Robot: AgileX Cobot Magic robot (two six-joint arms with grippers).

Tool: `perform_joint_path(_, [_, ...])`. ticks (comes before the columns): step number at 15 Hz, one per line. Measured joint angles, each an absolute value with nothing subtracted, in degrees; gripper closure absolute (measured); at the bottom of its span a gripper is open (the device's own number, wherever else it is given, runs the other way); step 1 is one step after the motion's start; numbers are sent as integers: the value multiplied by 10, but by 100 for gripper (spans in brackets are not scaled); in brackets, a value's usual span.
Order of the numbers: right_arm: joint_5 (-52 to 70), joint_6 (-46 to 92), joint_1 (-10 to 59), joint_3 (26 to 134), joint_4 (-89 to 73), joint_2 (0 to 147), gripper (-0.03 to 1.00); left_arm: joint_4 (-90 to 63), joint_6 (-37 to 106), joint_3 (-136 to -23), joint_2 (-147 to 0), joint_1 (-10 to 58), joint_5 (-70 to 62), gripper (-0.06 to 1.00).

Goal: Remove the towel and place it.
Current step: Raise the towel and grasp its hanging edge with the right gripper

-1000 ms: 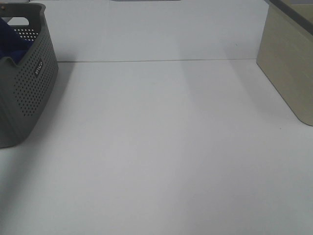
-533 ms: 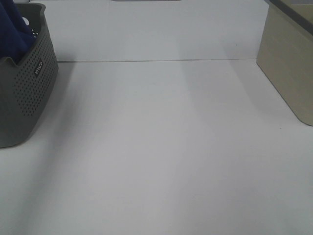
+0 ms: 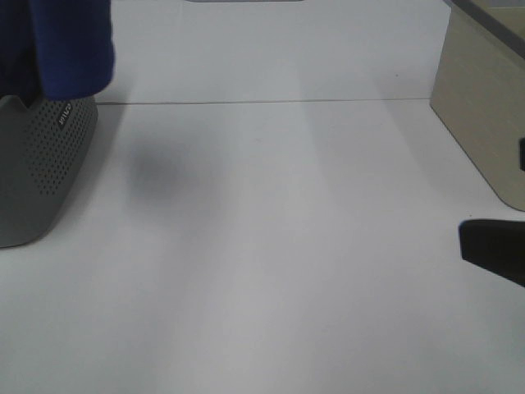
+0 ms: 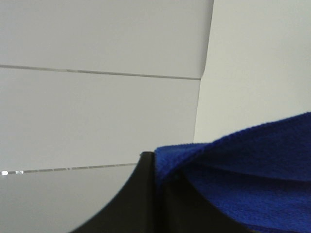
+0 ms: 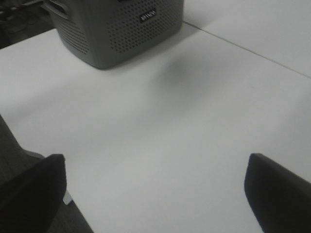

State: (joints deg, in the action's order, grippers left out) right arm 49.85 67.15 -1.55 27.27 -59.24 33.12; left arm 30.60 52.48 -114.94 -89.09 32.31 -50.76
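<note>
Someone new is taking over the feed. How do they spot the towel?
Find the white table, then the grey perforated basket standing at its left side. The towel hangs right over that basket. It is the only deep-blue, plush thing in view.

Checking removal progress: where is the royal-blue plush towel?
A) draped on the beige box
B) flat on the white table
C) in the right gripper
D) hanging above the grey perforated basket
D: the royal-blue plush towel hangs over the grey perforated basket, pinched in the shut left gripper.
</note>
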Motion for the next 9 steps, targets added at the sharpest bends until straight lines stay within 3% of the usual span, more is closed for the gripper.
perform_joint_path(3, [527, 1003, -15, 273, -841, 523, 1, 312, 525, -1150, -897, 401, -461, 94])
perform_joint_path(6, [598, 1161, -15, 283, -964, 658, 1, 311, 525, -1151, -920, 436, -451, 94])
perform_joint_path(9, [649, 1215, -15, 348, -988, 796, 1, 309, 539, -1151, -949, 479, -451, 94])
